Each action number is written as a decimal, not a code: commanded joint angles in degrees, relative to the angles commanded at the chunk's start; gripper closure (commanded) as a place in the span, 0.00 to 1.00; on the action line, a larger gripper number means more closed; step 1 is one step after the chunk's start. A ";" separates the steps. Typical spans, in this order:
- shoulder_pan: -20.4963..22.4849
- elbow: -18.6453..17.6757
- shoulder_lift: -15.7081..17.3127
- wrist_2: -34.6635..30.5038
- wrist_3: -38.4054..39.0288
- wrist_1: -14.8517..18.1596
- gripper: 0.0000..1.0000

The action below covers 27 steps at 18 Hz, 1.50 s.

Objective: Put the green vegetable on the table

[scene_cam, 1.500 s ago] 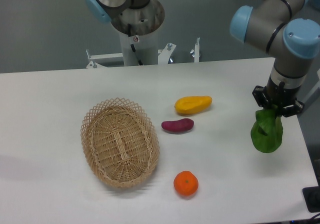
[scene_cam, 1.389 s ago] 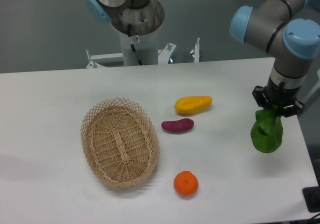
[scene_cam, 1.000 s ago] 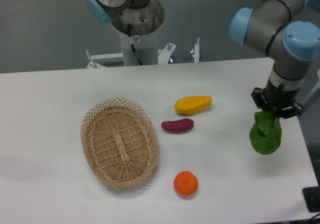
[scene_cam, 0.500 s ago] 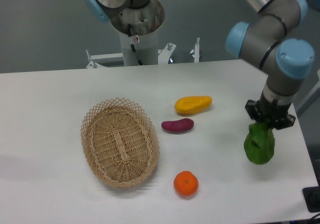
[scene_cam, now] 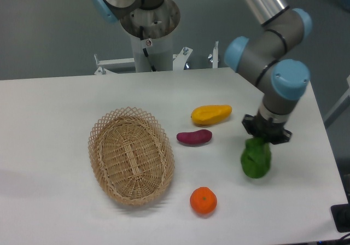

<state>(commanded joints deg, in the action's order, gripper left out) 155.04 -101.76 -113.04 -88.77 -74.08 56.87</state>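
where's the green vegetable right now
The green vegetable hangs from the gripper over the right side of the table, right of the purple vegetable and up-right of the orange.

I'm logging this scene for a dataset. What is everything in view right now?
green vegetable: one, bright green, hanging from the claw right of the purple piece, over the table.
yellow fruit: one, yellow, mid-table.
purple vegetable: one, purple, just in front of the yellow fruit.
orange: one, orange, near the front edge.
basket: one, tan wicker, oval, left of the fruit.
table: one, white.
claw: one, black, shut on the green vegetable's top, on a grey and blue arm.
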 joint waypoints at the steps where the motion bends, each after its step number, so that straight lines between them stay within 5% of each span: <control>1: 0.09 -1.24 0.62 -0.09 -1.23 0.00 0.82; 2: 0.09 -1.77 0.88 0.00 -1.51 0.00 0.72; 5: -0.17 -1.95 1.06 0.00 -1.25 0.00 0.11; 6: -0.18 -1.95 1.15 0.00 -0.90 -0.09 0.00; 16: -0.35 3.31 1.33 -0.26 0.51 -1.14 0.00; 27: 0.44 16.49 -2.53 -0.53 0.07 1.57 0.00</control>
<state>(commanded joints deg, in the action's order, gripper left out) 155.48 -85.27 -115.57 -89.30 -74.00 58.44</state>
